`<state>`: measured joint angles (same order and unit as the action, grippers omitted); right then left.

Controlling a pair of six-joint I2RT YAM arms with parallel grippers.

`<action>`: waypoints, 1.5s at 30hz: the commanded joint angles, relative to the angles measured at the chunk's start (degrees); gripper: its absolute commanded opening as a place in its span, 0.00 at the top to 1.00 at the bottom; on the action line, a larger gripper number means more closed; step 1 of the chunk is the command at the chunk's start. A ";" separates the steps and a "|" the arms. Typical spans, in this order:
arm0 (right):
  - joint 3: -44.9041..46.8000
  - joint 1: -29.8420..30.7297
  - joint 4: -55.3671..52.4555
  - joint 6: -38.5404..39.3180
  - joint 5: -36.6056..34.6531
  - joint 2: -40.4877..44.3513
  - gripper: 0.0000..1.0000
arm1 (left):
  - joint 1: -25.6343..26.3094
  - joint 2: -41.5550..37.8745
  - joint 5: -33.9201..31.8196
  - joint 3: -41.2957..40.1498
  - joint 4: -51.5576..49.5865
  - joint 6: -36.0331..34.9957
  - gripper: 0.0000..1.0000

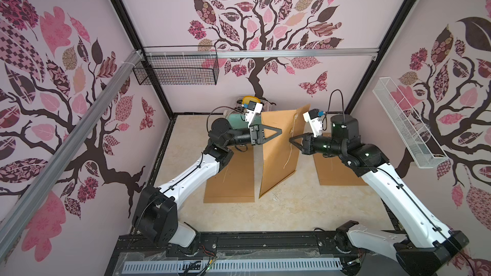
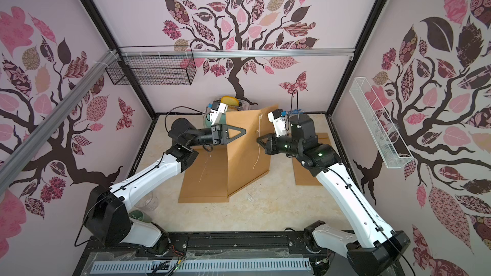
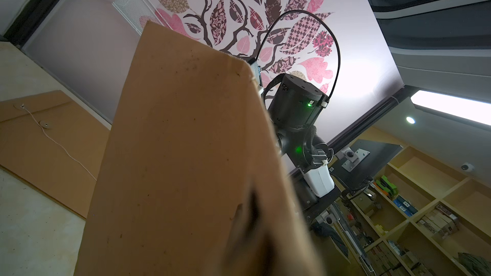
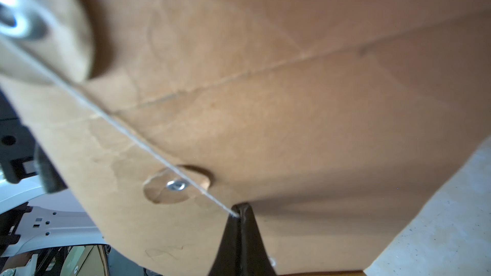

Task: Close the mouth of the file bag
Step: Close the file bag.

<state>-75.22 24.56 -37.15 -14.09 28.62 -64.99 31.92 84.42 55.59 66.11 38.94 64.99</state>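
brown file bag (image 1: 279,155) upright, creased — string (image 1: 288,155) loose

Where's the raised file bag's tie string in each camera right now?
In both top views: string runs down the raised file bag into the right gripper.
Left wrist: not visible, only the bag's plain back.
Right wrist: diagonal line ending at that gripper.
Shared landmark: the raised file bag.

Table: beige marbled table (image 1: 292,208).
Left side: flat brown paper file bag (image 1: 231,181), lying flat.
Right side: second flat brown paper file bag (image 1: 337,171), partly under an arm.
Between them: upright brown paper file bag (image 1: 276,155), lower edge above the table.
Far edge: teal object (image 1: 235,121), partly hidden.
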 commanded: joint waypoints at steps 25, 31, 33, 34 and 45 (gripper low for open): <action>9.36 -0.13 10.99 -2.49 4.95 5.27 1.00 | 0.24 -2.02 -1.46 0.55 3.25 -0.97 1.00; 8.70 1.57 7.50 -1.11 -2.41 7.10 1.00 | 0.33 -1.66 -2.50 1.03 0.96 -0.95 1.00; 6.27 3.18 3.69 0.77 -6.74 7.17 1.00 | 0.31 -1.48 -3.02 1.03 -0.79 -1.54 1.00; 4.42 4.30 1.02 1.96 -9.80 6.85 1.00 | 0.28 -1.27 -3.03 1.01 -0.93 -1.74 1.00; -5.78 9.28 -10.33 8.47 -15.19 1.84 1.00 | 0.75 -0.25 -3.26 1.62 -1.76 -1.55 1.00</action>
<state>-77.93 33.45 -43.51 -7.94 15.29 -62.96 32.36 84.12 52.73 66.11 36.91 64.27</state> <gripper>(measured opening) 0.044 0.040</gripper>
